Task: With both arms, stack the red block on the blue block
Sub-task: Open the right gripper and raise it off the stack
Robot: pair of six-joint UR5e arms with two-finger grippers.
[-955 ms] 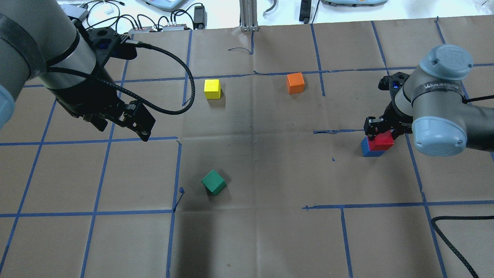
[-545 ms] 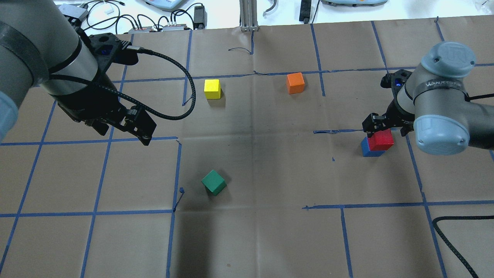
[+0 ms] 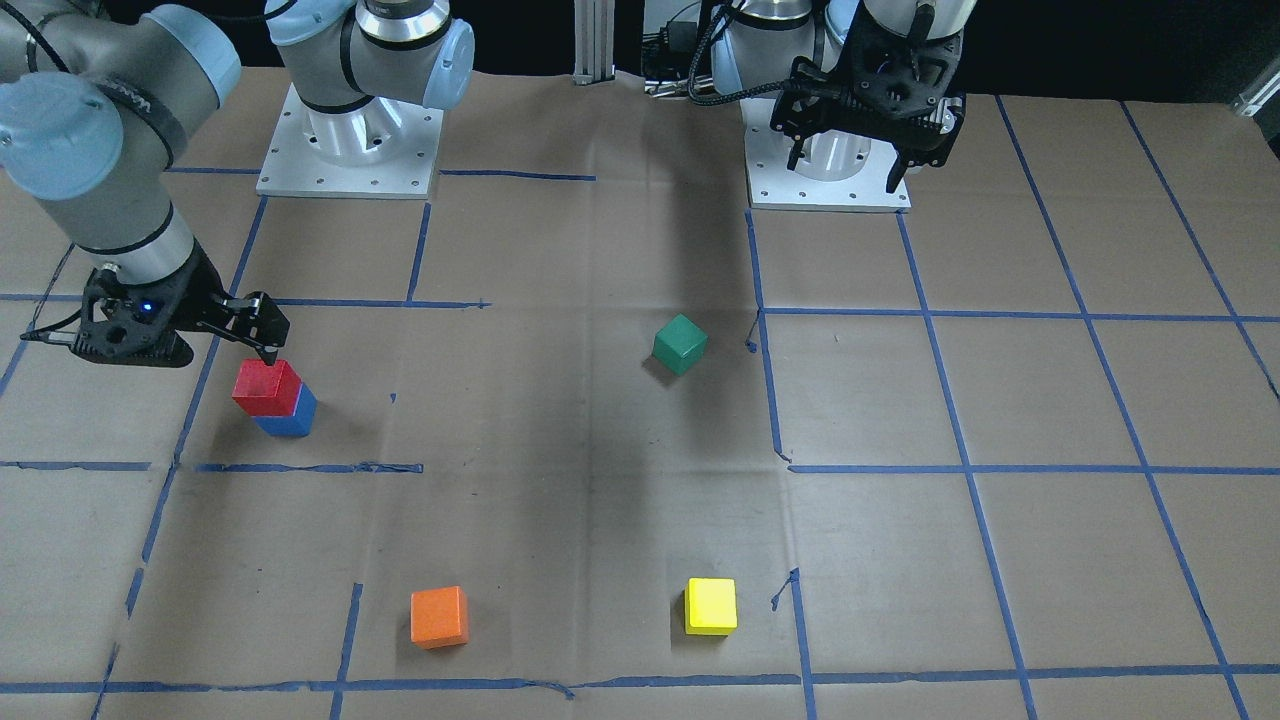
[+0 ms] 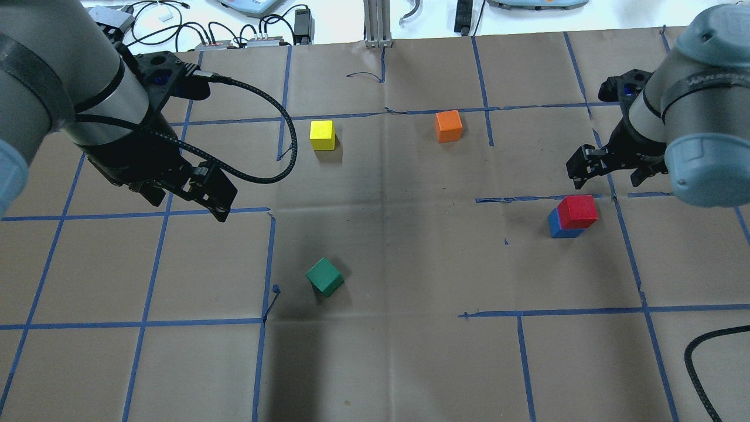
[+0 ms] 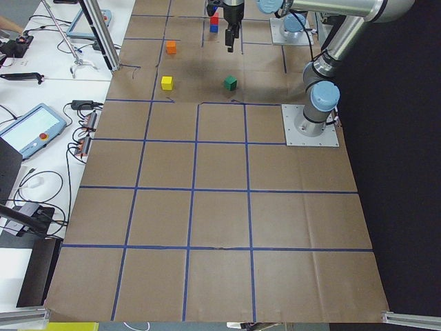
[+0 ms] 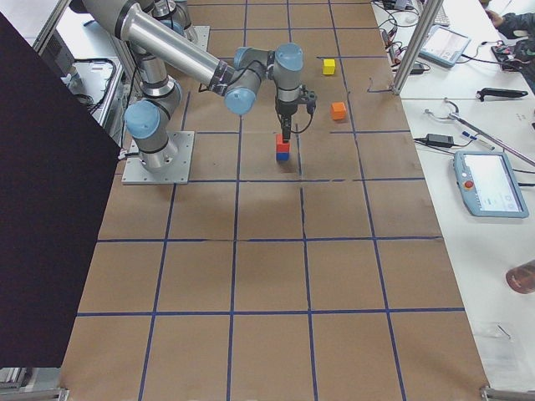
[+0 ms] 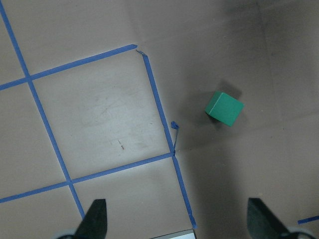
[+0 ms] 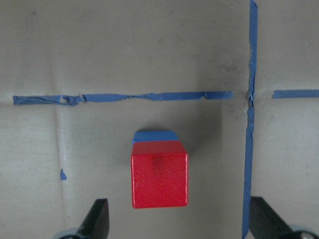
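The red block (image 4: 578, 211) sits on top of the blue block (image 4: 556, 225) at the right of the table, a little offset. The stack also shows in the front view, red block (image 3: 265, 386) on blue block (image 3: 292, 415), and in the right wrist view, red block (image 8: 159, 179) over blue block (image 8: 154, 136). My right gripper (image 4: 609, 174) is open and empty, raised above the stack. Its fingers (image 8: 97, 221) stand wide above the red block without touching it. My left gripper (image 4: 187, 205) is open and empty, held high over the table's left.
A green block (image 4: 324, 276) lies tilted in the middle front and shows in the left wrist view (image 7: 224, 108). A yellow block (image 4: 322, 135) and an orange block (image 4: 449, 126) stand further back. Cables and devices lie beyond the table's far edge.
My right gripper let go of the red block and moved up, leaving it on the blue block. My left arm shifted only slightly.
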